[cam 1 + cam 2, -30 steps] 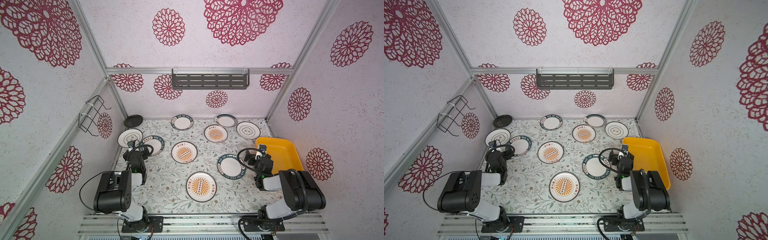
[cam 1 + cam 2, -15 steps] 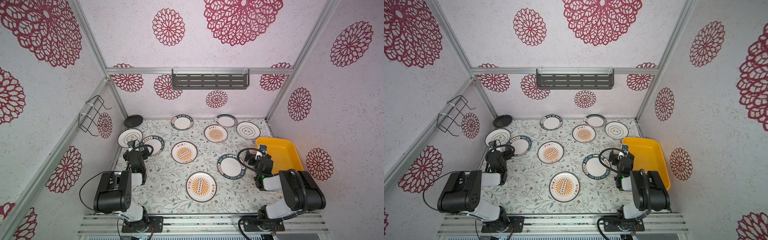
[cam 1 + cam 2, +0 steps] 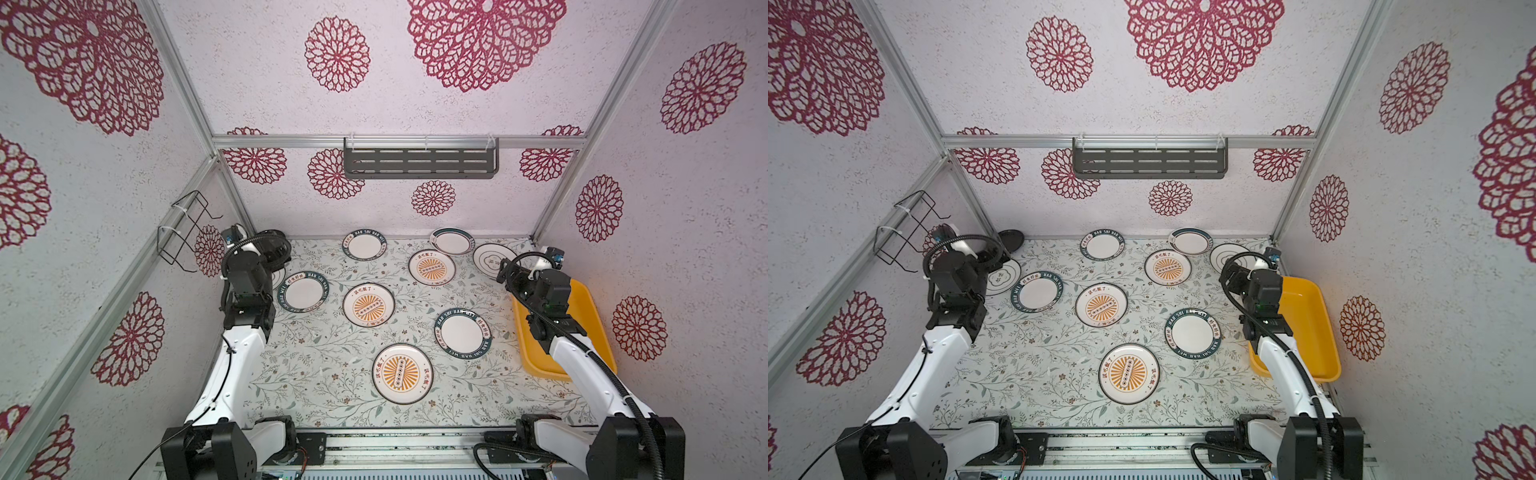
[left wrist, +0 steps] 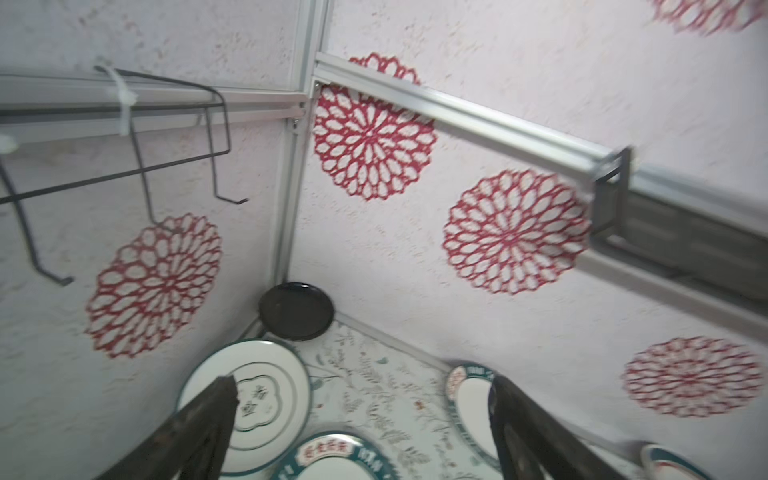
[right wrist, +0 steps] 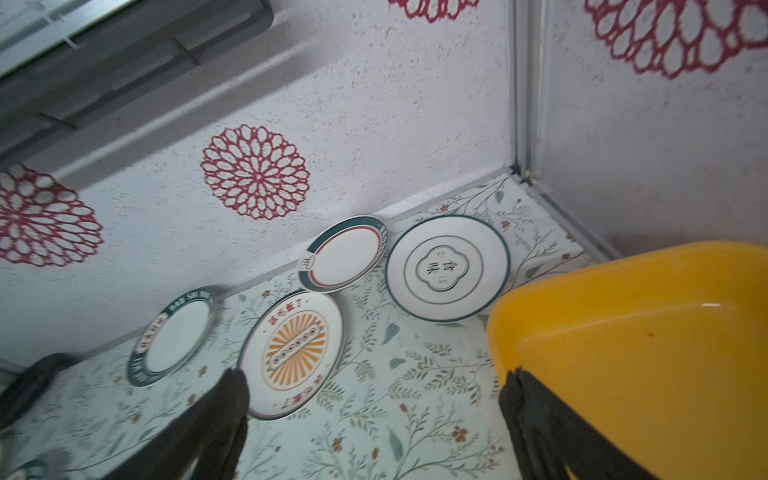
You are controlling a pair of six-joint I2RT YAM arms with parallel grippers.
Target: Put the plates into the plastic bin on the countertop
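Yellow-orange plastic marks the plastic bin (image 3: 590,316) (image 3: 1308,316), which sits on the countertop (image 3: 316,365) against the right wall. The right arm stands in front of its inner side in both top views.

The plates lie outside it, spread across the countertop:
- The near sunburst plate (image 3: 402,373) is closest to the robot's base, and the middle sunburst plate (image 3: 368,304) is mid-table.
- The far sunburst plate (image 3: 431,267) (image 5: 293,353) lies farther back.
- One teal-rimmed plate (image 3: 463,333) lies near the bin, a second teal-rimmed plate (image 3: 304,291) lies just beside the left arm, and a third teal-rimmed plate (image 3: 364,245) lies by the back wall.
- A tilted plate (image 3: 452,241) (image 5: 343,253) sits at the back wall just behind the far sunburst plate.
- The right line-motif plate (image 5: 446,268) lies flat between that tilted plate and the bin's corner.
- The left line-motif plate (image 3: 1003,276) (image 4: 257,395) is half covered by the left arm in a top view.
- The black plate (image 3: 1011,240) (image 4: 296,311) leans in the back left corner.

The left gripper (image 4: 361,380) hangs with its fingers spread wide above the left line-motif plate's side of the table, holding nothing. The right gripper (image 5: 374,374) is also spread and empty. One finger is over the bin's rim and the other is by the right line-motif plate.

A dark grey shelf (image 3: 419,164) hangs on the back wall, and a wire rack (image 3: 187,232) hangs on the left wall.
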